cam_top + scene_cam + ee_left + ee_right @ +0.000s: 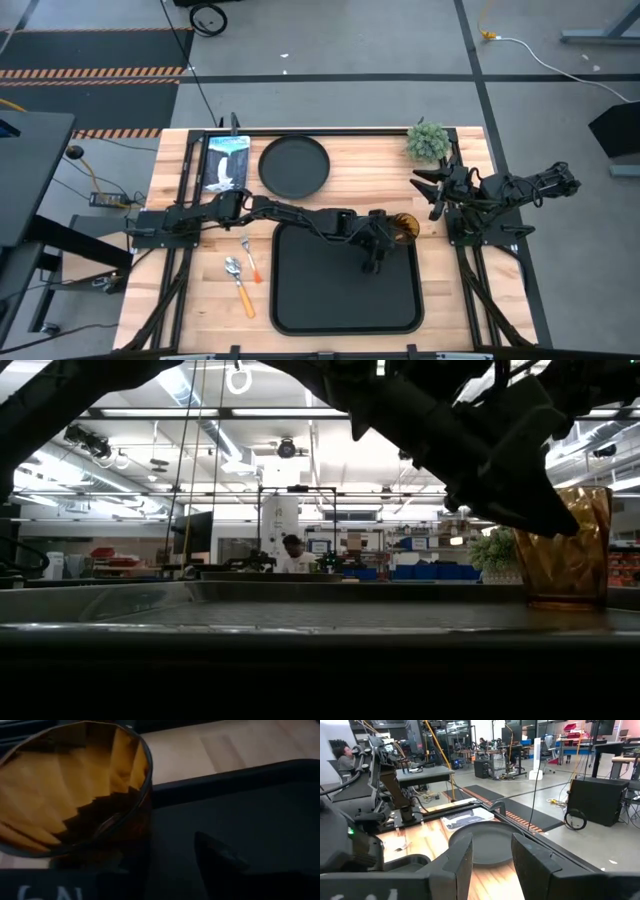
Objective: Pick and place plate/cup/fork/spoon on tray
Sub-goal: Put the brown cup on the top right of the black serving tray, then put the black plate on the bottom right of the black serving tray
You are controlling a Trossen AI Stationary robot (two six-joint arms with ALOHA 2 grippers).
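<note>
The amber cup point(405, 226) stands upright on its base in the far right corner of the black tray point(300, 300); it also shows in the low view point(568, 545) and the left wrist view point(70, 785). My left gripper point(374, 258) is open over the tray, just left of the cup and nearer the front edge, with one finger point(220, 857) beside it. The black plate point(293, 165) lies on the table beyond the tray. The fork point(250, 258) and the spoon point(238, 285) lie left of the tray. My right gripper point(492, 865) is open, raised at the table's right side.
A small green plant point(428, 140) stands at the far right corner of the table. A flat printed packet point(226, 163) lies left of the plate. A person sits far off in the room behind the table point(293, 555).
</note>
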